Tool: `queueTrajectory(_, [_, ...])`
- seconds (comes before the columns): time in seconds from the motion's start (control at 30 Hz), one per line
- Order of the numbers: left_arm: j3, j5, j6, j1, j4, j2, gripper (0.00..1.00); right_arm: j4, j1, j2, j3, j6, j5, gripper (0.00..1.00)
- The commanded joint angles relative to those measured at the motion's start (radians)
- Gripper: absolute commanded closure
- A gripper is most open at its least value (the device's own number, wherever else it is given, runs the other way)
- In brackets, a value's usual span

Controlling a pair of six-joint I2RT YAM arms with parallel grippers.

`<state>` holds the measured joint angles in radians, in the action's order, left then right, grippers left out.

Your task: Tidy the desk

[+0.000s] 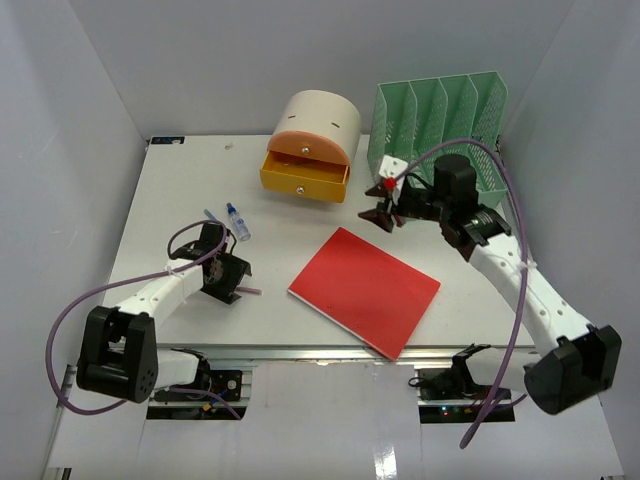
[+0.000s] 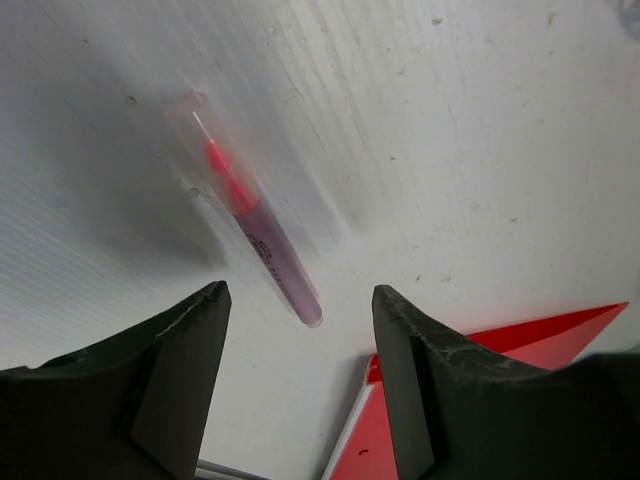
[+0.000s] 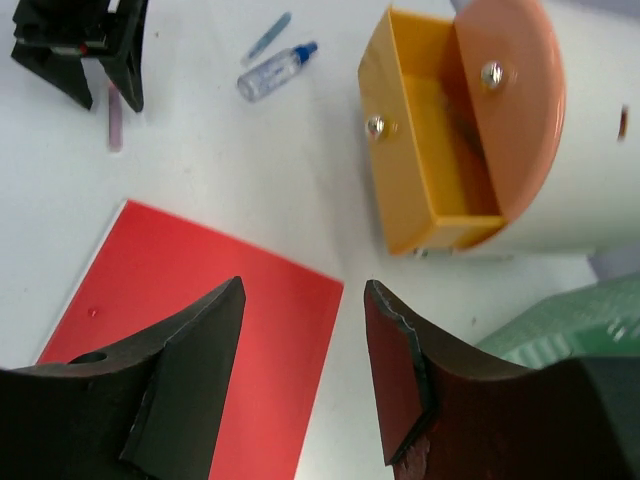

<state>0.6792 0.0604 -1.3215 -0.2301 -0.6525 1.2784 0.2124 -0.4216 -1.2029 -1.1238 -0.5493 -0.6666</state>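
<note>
In the top view, the table [image 1: 170, 190] is seen spread out ahead of both arm bases. A red folder [image 1: 365, 290] lies on it near the front edge, between the arms. A green file rack [image 1: 440, 120] stands at the far right. Beside the rack is a drawer box [image 1: 320, 120] with its yellow drawer [image 1: 305, 180] pulled out. A small bottle [image 1: 237, 222] and a blue pen [image 1: 212, 215] lie just beyond the left tool [image 1: 225, 275], which is held low over a pink pen [image 1: 250, 291]. The right tool [image 1: 385, 213] is raised between the folder and the rack.

In the left wrist view, the left tool's jaws are seen parted and nothing is held. The pink pen lies flat and slantwise on the table, with its near end about midway between the fingers. A corner of the folder shows close by.

In the right wrist view, the right tool's jaws are seen moderately parted and empty, with the open drawer ahead.

The step in hand is judged to be the pickup of the pink pen. The wrist should be turned so that the jaws close across the barrel. The fingers should be lowered to straddle it near its middle before closing. A thin round barrel may roll, and the folder's edge should be kept clear.
</note>
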Motion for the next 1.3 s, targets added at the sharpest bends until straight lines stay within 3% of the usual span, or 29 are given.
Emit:
queueTrajectory(0.0, [0.035,-0.028,-0.028,0.006,-0.036,0.053,0.37,0.005,0.157,0.129,0.171,0.037,-0.168,0.42])
queueTrajectory(0.37, [0.061,0.005,-0.029,0.011,-0.036,0.179,0.51,-0.084,0.376,0.281,0.321,0.132,-0.404,0.41])
queueTrajectory(0.63, [0.086,0.007,0.001,0.015,-0.038,0.283,0.58,-0.11,0.411,0.306,0.381,0.157,-0.467,0.41])
queueTrajectory(0.8, [0.095,-0.021,0.02,0.017,-0.035,0.305,0.73,-0.11,0.409,0.319,0.384,0.149,-0.458,0.41])
queueTrajectory(1.03, [0.096,-0.054,0.05,0.017,-0.035,0.179,0.98,-0.11,0.409,0.332,0.389,0.135,-0.441,0.41])
queueTrajectory(1.2, [0.147,-0.134,0.139,0.006,-0.009,-0.024,1.0,-0.111,0.409,0.335,0.394,0.124,-0.435,0.41])
queueTrajectory(1.27, [0.182,-0.177,0.24,0.002,0.056,-0.073,1.0,-0.11,0.41,0.336,0.394,0.119,-0.429,0.41])
